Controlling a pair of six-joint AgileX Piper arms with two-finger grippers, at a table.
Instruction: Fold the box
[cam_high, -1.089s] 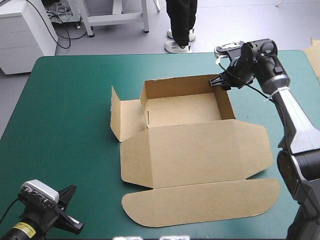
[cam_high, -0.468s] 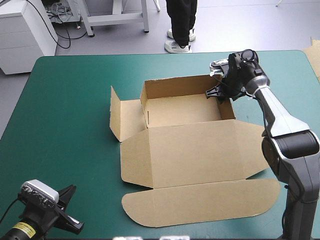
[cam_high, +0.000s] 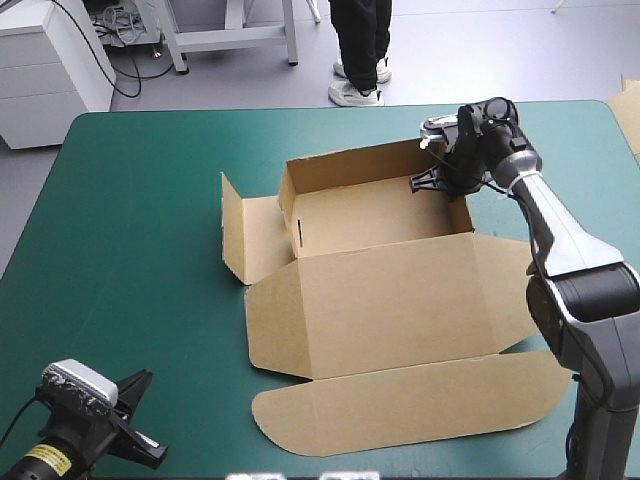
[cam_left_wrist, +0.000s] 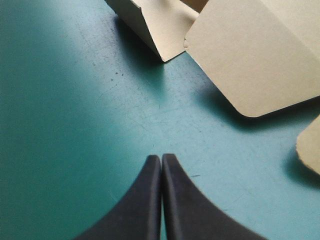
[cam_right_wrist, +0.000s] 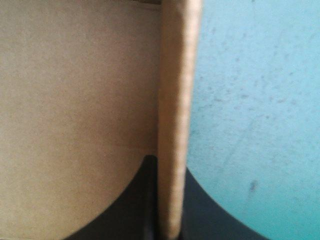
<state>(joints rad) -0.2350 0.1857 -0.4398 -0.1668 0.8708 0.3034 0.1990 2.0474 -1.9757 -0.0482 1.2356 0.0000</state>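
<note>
Pinching the box (cam_high: 390, 290) at its right wall — right gripper (cam_high: 428, 181) | left gripper (cam_left_wrist: 161, 164) pressed together — near-left corner of table (cam_high: 140, 220)

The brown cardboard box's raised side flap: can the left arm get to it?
Probably yes. Only bare teal-green table cover lies between the shut left gripper and the brown box's upright flap.

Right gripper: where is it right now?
In the high view, the right gripper is at the far right corner of the box, shut on its upright right wall.
</note>
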